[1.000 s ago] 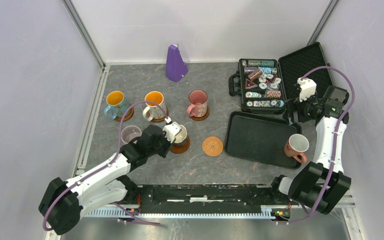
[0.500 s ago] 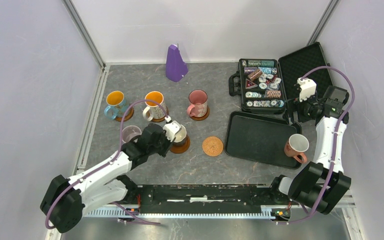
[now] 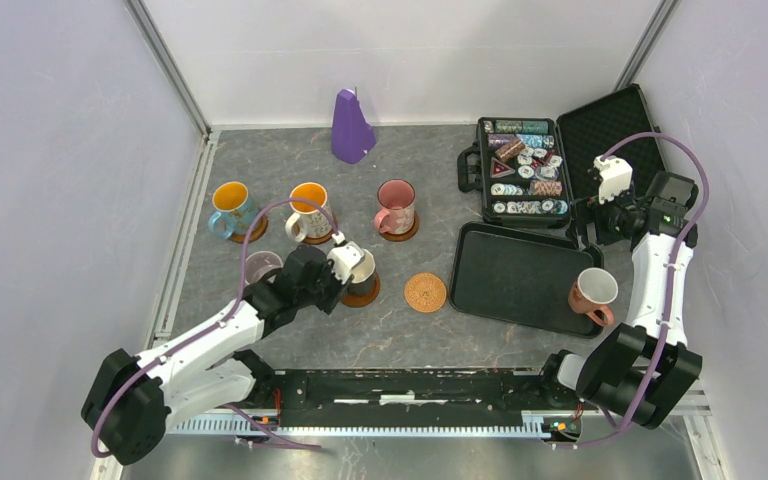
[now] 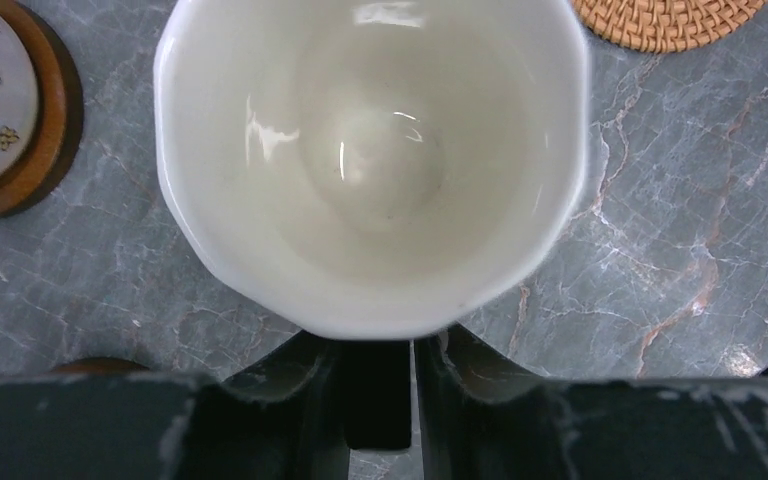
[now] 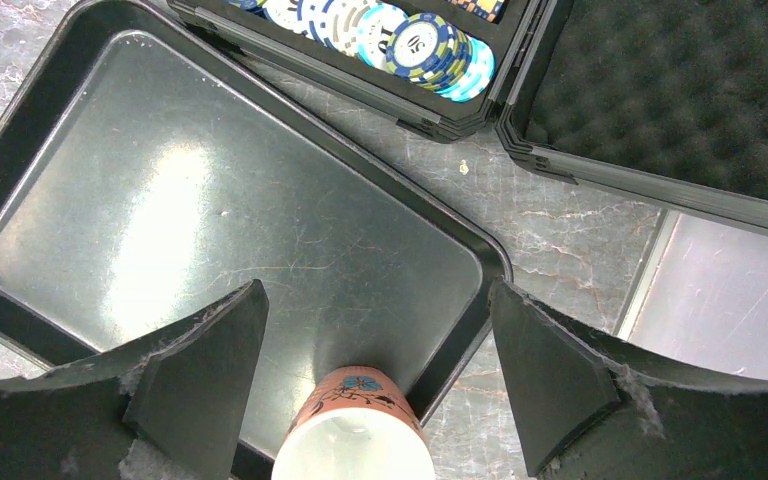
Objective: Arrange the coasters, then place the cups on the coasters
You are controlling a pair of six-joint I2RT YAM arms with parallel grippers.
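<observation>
A dark cup with a cream inside stands on a dark brown coaster. My left gripper reaches it from the left, fingers either side of its dark handle. A sliver of table shows beside the right finger, so the gripper is barely open. The woven orange coaster lies bare to its right. Blue, orange-lined white and pink cups stand on coasters behind; a lilac cup is left. My right gripper hangs wide open above a salmon cup.
A black tray lies right of centre, with the salmon cup at its near right corner. Behind it is an open case of poker chips. A purple cone-shaped object stands at the back.
My left fingers have eased slightly apart around the cup's handle and that arm has shifted a little. The cup stays on its coaster. The right arm has not moved.
</observation>
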